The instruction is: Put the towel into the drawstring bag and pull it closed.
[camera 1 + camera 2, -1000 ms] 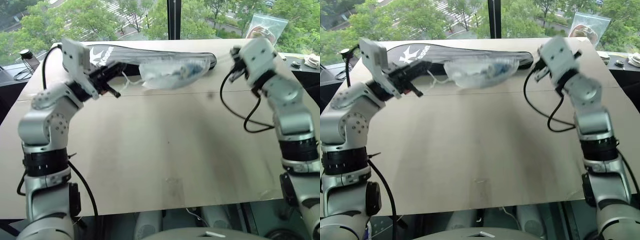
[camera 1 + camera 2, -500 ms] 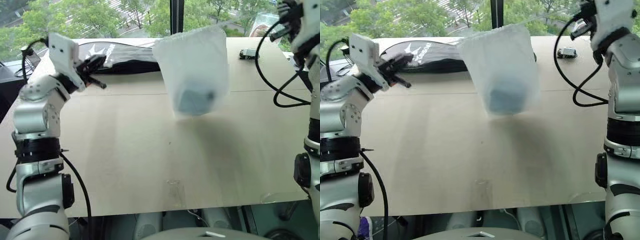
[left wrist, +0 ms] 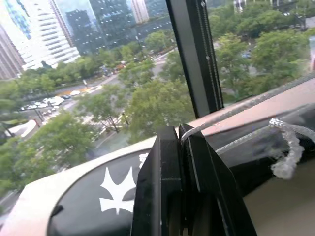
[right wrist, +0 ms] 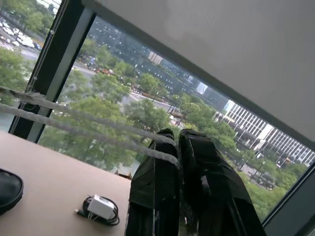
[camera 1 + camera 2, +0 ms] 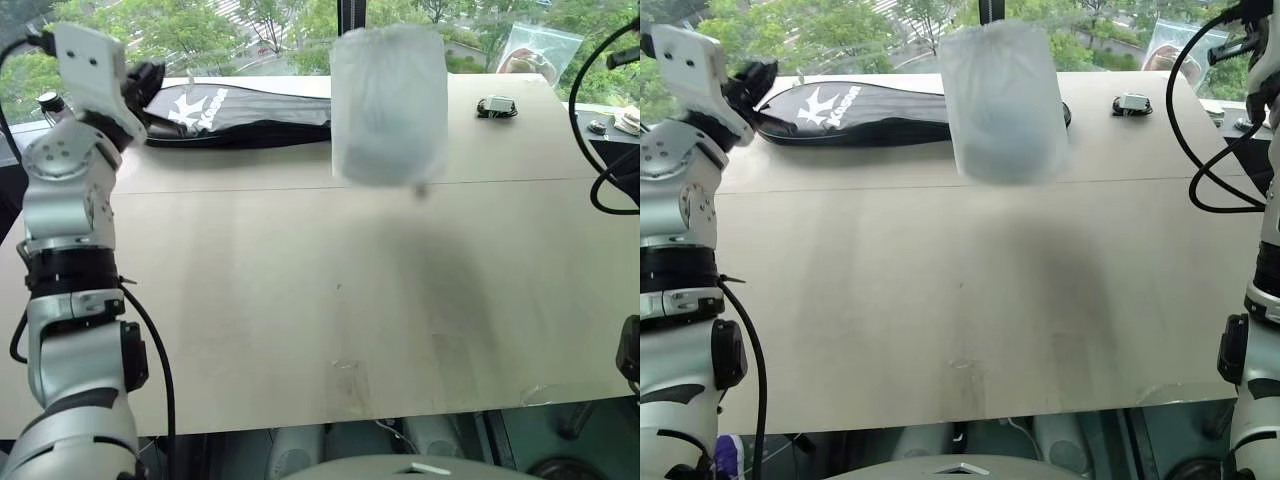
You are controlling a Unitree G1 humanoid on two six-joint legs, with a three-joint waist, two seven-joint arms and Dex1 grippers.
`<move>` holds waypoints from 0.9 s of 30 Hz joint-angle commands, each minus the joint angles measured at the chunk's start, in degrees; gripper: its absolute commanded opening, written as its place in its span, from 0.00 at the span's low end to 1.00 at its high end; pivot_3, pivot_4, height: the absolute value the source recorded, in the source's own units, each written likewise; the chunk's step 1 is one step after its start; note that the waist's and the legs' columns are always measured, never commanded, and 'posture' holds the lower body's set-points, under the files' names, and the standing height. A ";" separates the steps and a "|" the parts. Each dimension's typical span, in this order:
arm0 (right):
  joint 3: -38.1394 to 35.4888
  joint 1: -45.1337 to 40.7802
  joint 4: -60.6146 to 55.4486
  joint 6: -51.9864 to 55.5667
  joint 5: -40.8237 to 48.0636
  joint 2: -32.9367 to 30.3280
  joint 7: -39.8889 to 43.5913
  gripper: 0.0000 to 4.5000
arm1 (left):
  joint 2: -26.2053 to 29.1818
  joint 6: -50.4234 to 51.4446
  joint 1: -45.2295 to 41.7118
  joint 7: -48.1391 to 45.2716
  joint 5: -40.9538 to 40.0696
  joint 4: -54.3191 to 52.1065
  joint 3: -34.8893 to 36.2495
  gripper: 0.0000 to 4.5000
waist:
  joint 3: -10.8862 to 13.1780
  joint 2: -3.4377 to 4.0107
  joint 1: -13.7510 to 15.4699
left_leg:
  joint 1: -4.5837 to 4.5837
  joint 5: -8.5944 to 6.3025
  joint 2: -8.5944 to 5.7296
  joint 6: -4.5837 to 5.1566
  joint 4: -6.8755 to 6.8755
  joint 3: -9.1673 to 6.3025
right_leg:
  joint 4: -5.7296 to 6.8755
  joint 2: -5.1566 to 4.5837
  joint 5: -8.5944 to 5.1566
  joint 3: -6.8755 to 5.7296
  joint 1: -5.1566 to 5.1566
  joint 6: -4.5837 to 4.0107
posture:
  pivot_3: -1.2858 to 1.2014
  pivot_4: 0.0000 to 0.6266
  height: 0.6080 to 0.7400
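The white drawstring bag [image 5: 388, 100] hangs upright in the air above the far middle of the table, its mouth gathered at the top. The towel [image 5: 385, 145] shows as a faint blue-grey mass low inside it. My left gripper [image 3: 178, 130] is raised at the far left [image 5: 143, 76] and shut on a taut white cord [image 3: 236, 105]; a knotted cord end [image 3: 285, 157] dangles nearby. At the far right, my right gripper [image 4: 176, 135] is shut on two stretched cord strands [image 4: 74, 115] that run back toward the bag.
A long black racket case [image 5: 240, 105] lies along the table's far edge behind the bag. A small white charger with a cable [image 5: 497, 106] sits at the far right, with a clear zip plastic bag [image 5: 535, 50] leaning on the window behind it.
Both grippers have moved apart and upward, each keeping its cord. The bag has swung from lying flat to hanging upright, and has risen and narrowed at the mouth.
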 commanded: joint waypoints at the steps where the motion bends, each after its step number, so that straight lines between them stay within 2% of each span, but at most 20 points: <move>1: -6.61 0.06 -1.33 1.38 1.05 -1.05 -2.22 0.01 | 1.33 -0.22 2.03 2.94 1.21 2.83 4.14 0.00 | 0.00 0.00 -0.04 | 0.00 0.00 0.00 0.00 0.00 0.02 | 0.01 0.00 0.00 0.03 0.00 0.00 | 0.52 0.24 1.00; 6: -5.51 1.65 -1.50 2.26 1.05 -0.98 -3.29 0.01 | 0.74 -0.92 2.91 3.44 1.68 3.25 3.79 0.00 | 0.00 0.00 0.06 | -0.02 0.00 0.00 0.00 0.01 -0.01 | 0.03 0.00 0.00 -0.01 -0.01 0.00 | 0.52 0.24 1.00; 9: -5.14 6.27 -4.23 5.08 6.60 -1.35 4.29 0.01 | 1.00 -1.68 4.31 1.26 -0.26 3.20 5.42 0.00 | -0.01 -0.01 0.11 | -0.03 0.00 0.00 0.00 0.03 -0.02 | 0.03 0.00 0.00 -0.02 0.00 0.00 | 0.52 0.24 1.00; 12: -2.13 17.92 -14.78 8.49 15.71 -0.29 14.97 0.01 | -2.02 2.97 13.37 -7.23 -7.38 -8.82 4.84 0.00 | -0.10 0.02 0.02 | -0.01 0.00 0.02 0.00 -0.01 -0.06 | -0.07 0.00 0.00 -0.08 0.07 0.00 | 0.52 0.24 1.00; 14: 0.88 25.61 -22.35 9.20 19.37 1.22 18.17 0.01 | -4.47 6.68 21.49 -10.36 -11.77 -19.75 3.50 0.00 | -0.12 0.09 -0.09 | 0.01 0.00 0.09 0.01 -0.04 -0.03 | -0.06 -0.03 0.00 -0.03 0.13 0.00 | 0.52 0.24 1.00; 18: 7.66 32.35 -30.12 10.89 21.43 6.44 17.29 0.01 | -9.42 14.84 29.60 -10.02 -17.20 -33.61 0.41 0.00 | -0.03 0.01 0.00 | -0.11 -0.02 0.16 0.03 0.12 -0.09 | -0.02 -0.13 0.01 -0.06 0.04 0.03 | 0.52 0.24 1.00; 22: 14.05 32.48 -30.79 10.96 19.67 10.33 15.52 0.01 | -12.20 18.31 32.87 -11.69 -18.20 -38.81 -4.17 0.00 | -0.03 0.02 0.17 | 0.36 -0.02 0.04 0.04 0.44 -0.19 | 0.28 0.03 -0.01 -0.20 0.53 0.02 | 0.52 0.24 1.00; 23: 15.11 32.38 -30.54 10.90 19.51 11.33 15.15 0.08 | -12.29 18.08 33.50 -12.56 -17.44 -38.55 -5.26 0.00 | -0.04 0.02 0.18 | 0.49 -0.01 0.03 0.03 0.47 -0.17 | 0.34 0.05 -0.02 -0.17 0.65 0.03 | 0.52 0.24 1.00; 24: 16.68 32.79 -30.14 10.28 18.55 11.97 14.90 0.16 | -12.40 18.03 34.27 -13.78 -17.17 -38.36 -6.16 0.06 | -0.04 0.02 0.14 | 0.56 -0.01 0.04 0.03 0.48 -0.16 | 0.36 0.08 -0.02 -0.15 0.70 0.03 | 0.52 0.24 1.00; 26: 20.26 34.57 -29.36 8.57 16.01 11.70 15.82 0.32 | -12.07 17.11 35.79 -15.80 -16.11 -38.60 -7.76 0.21 | -0.04 0.02 0.03 | 0.98 -0.01 0.05 0.03 0.50 -0.07 | 0.44 0.14 -0.06 -0.03 0.98 0.02 | 0.52 0.24 1.00; 27: 21.30 35.74 -28.99 7.52 15.02 11.40 16.36 0.46 | -11.93 16.72 36.44 -16.38 -15.82 -38.76 -8.06 0.35 | -0.04 0.02 0.02 | 1.04 -0.01 0.06 0.03 0.49 -0.06 | 0.44 0.16 -0.09 -0.01 1.02 0.08 | 0.52 0.24 1.00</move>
